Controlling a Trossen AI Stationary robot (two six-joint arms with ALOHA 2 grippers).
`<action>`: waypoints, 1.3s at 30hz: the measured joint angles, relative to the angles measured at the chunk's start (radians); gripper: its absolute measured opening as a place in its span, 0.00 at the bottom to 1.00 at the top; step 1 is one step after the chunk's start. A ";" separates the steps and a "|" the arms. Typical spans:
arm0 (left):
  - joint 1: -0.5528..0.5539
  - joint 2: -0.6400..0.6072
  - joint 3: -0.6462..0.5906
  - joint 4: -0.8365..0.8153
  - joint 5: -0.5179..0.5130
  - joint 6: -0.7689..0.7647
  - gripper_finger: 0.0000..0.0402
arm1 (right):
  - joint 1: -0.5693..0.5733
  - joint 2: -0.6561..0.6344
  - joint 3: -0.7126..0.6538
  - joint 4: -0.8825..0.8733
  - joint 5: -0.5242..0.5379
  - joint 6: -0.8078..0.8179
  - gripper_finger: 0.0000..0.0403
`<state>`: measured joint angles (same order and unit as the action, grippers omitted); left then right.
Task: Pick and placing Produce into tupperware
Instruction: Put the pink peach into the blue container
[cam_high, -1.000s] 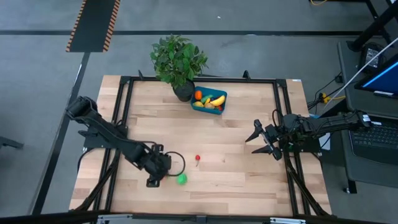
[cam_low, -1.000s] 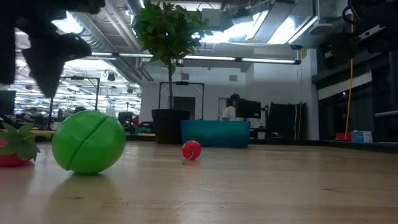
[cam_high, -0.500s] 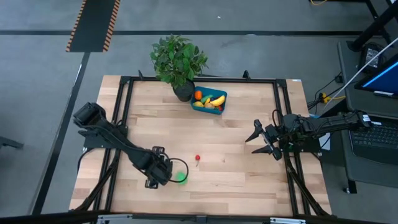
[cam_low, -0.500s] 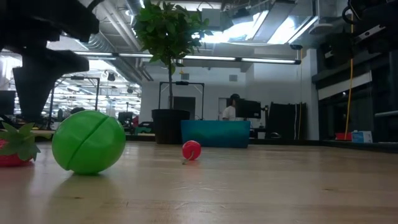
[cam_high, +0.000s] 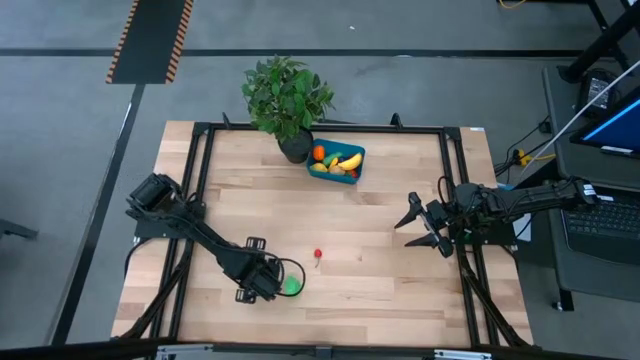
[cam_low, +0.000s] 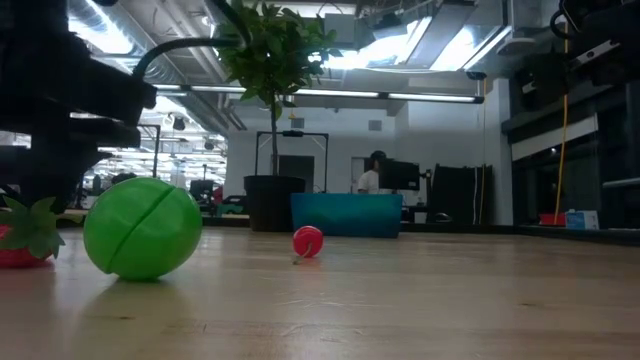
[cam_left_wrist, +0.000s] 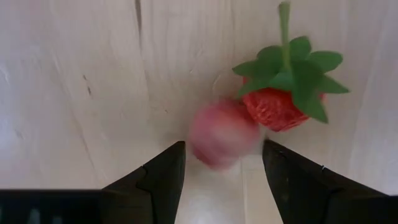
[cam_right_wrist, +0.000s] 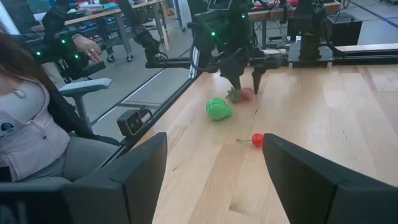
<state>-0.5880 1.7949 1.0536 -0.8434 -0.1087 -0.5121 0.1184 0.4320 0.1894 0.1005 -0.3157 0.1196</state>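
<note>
The left gripper (cam_left_wrist: 221, 163) hangs low over the worktop (cam_high: 400, 240), fingers apart astride a pink ball (cam_left_wrist: 222, 134) touching a strawberry (cam_left_wrist: 278, 99), beside the green ball (cam_high: 292, 285). The right gripper (cam_high: 418, 226) waits wide open, well apart from that green ball, as is the blue container (cam_high: 336, 163).

A teal tupperware (cam_high: 337, 164) sat near the counter's far edge, holding several produce pieces; a green ball (cam_high: 292, 285), strawberry (cam_left_wrist: 277, 107), pink piece (cam_left_wrist: 222, 133) and cherry (cam_high: 318, 255) lay loose toward the near edge
</note>
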 joint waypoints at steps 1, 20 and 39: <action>0.000 0.004 0.001 0.001 -0.001 0.000 0.51 | 0.000 0.000 0.000 0.000 0.000 0.000 0.66; -0.001 0.017 -0.001 0.032 -0.031 0.002 0.51 | 0.000 0.000 0.000 0.000 0.000 0.000 0.66; -0.001 0.019 -0.001 0.055 -0.012 -0.046 0.21 | 0.000 0.000 0.000 0.000 0.000 0.000 0.66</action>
<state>-0.5892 1.8137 1.0531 -0.7887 -0.1208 -0.5585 0.1182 0.4316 0.1894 0.1005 -0.3155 0.1193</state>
